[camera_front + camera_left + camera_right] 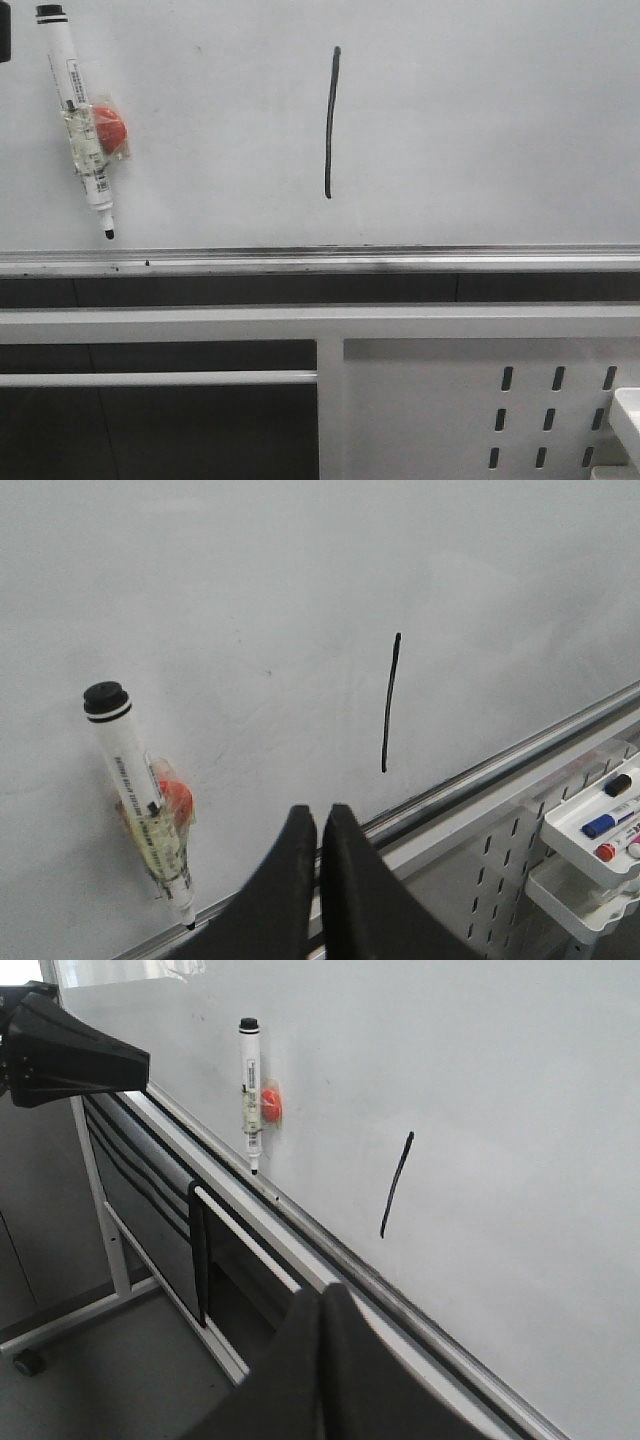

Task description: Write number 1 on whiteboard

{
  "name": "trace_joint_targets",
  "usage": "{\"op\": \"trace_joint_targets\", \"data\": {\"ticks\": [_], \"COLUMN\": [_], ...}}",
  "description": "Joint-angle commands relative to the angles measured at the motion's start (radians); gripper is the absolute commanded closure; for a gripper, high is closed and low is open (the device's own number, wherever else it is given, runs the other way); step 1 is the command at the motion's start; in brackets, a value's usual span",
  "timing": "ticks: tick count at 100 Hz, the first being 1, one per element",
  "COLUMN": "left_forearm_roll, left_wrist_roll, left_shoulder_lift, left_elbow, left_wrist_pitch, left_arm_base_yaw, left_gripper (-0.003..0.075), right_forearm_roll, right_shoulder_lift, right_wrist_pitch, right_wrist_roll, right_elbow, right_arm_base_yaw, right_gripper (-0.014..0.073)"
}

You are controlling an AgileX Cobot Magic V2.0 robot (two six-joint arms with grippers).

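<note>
The whiteboard [480, 130] fills the upper front view, with a silver rail [320, 260] along its lower edge. The number 1 [331, 122] is a thin dark stroke near its middle; it also shows in the left wrist view [391, 702] and the right wrist view [397, 1185]. A white marker [78, 120] with a black cap hangs tilted on a red holder [108, 128] at the board's left. My left gripper [318, 815] is shut and empty, back from the board below the marker and stroke. My right gripper [324, 1292] is shut and empty, in front of the rail.
A white perforated metal panel [480, 410] sits below the board at the right. White trays [600, 825] holding several coloured markers hang on it. The board's stand has a leg and a castor [28, 1362] on the grey floor. My left arm [60, 1055] shows in the right wrist view.
</note>
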Motion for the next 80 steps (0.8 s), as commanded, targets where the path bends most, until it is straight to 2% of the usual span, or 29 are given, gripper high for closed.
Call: {"op": "trace_joint_targets", "data": {"ticks": [1,28,47,64,71,80], "left_forearm_roll": [0.050,0.050,0.050,0.050,0.050,0.050], "left_wrist_roll": [0.003,0.003,0.018,0.018,0.018,0.018], "left_shoulder_lift": [-0.005,-0.005,-0.005,-0.040,-0.076,-0.146], "left_elbow": [-0.026,-0.026,-0.034,-0.081,-0.090,-0.093], "left_wrist_pitch": [0.034,0.032,0.131,0.152,0.097,-0.132], "left_arm_base_yaw": [-0.006,-0.006,-0.006,-0.006,0.044,0.183], "left_gripper": [0.0740,0.0740,0.0740,0.0740,0.0740,0.0740], "right_forearm_roll": [0.027,0.027,0.027,0.027,0.027,0.027], "right_shoulder_lift": [0.003,0.003,0.003,0.003,0.003,0.003], "right_wrist_pitch": [-0.060,-0.060,-0.062,-0.062,-0.062,-0.062], "right_wrist_roll": [-0.001,-0.001,-0.001,-0.001,-0.001,-0.001], "right_elbow": [-0.024,-0.024,-0.024,-0.024,-0.024,-0.024], "right_arm_base_yaw": [0.003,0.003,0.003,0.003,0.003,0.003], "right_gripper": [0.0663,0.0663,0.0663,0.0663,0.0663,0.0663]}}
